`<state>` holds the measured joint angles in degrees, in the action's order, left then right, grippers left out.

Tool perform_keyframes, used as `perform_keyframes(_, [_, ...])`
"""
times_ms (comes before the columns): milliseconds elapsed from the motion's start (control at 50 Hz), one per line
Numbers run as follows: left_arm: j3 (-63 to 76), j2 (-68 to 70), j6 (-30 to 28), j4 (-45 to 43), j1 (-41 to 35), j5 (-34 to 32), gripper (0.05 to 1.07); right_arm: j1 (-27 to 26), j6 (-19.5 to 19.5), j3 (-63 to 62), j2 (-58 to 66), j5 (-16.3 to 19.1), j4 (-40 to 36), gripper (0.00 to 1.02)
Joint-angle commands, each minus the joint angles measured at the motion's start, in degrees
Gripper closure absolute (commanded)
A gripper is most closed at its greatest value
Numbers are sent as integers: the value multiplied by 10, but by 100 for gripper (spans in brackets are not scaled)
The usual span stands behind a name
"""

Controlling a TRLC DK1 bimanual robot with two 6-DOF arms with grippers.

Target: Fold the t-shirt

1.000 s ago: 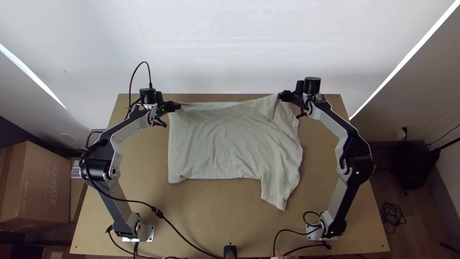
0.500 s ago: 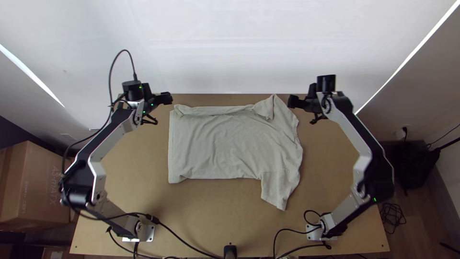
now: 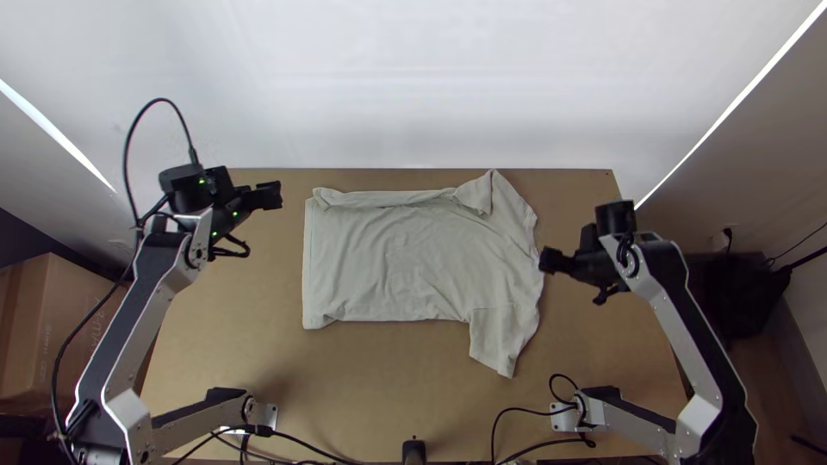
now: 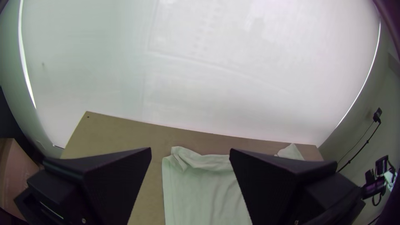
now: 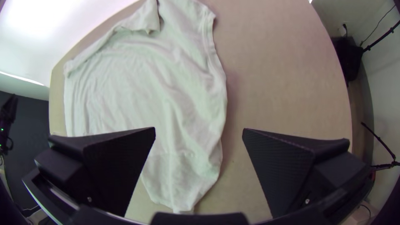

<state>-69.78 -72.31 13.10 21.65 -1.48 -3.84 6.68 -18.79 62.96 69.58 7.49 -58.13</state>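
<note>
The pale t-shirt [image 3: 405,258] lies spread on the table, its far edge rolled over and a small flap folded at the far right; a sleeve points to the near edge. My left gripper [image 3: 277,195] hangs left of the shirt's far left corner, apart from it. In the left wrist view that gripper [image 4: 191,154] is open, with the shirt [image 4: 204,187] beyond. My right gripper [image 3: 546,260] is at the shirt's right edge. Open fingers of the right gripper [image 5: 199,133] show in the right wrist view, above the shirt [image 5: 154,91], with nothing held.
Wooden table [image 3: 345,387] lies around the shirt, with a white wall [image 3: 413,86] behind its far edge. Black cables [image 3: 495,422] run along the near edge between the arm bases. A cardboard box [image 3: 52,327] stands off to the left.
Both grippers have let go of the shirt's far edge. The left has drawn back to the left, the right outward and toward the near side. The released edge has settled onto the table.
</note>
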Motion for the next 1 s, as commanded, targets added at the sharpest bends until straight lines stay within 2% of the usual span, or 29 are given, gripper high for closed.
perform_keyframes(0, [10,35,10,13,6,-5,10,0,20,-64,-35,-1,-6,12])
perform_keyframes(60, [10,43,10,17,9,-5,10,-2,21,-95,-37,-1,-6,12])
perform_keyframes(100, [10,46,10,20,9,-5,10,-2,22,-111,-38,-1,-6,21])
perform_keyframes(180, [10,51,10,26,11,-5,10,-5,24,-135,-28,-1,-5,49])
perform_keyframes(220, [10,53,10,29,11,-5,10,-5,25,-144,-25,-1,-5,55])
perform_keyframes(320, [10,57,9,33,11,-4,10,-9,23,-162,-7,1,3,55])
perform_keyframes(440, [6,58,7,38,11,-4,10,-7,24,-175,13,29,21,54])
perform_keyframes(520, [3,58,6,39,11,-3,10,-6,24,-177,26,35,43,53])
perform_keyframes(620, [2,57,4,43,11,-3,10,-5,27,-177,54,40,54,37])
perform_keyframes(980, [-20,54,2,60,16,0,10,-3,33,-182,120,40,110,37])
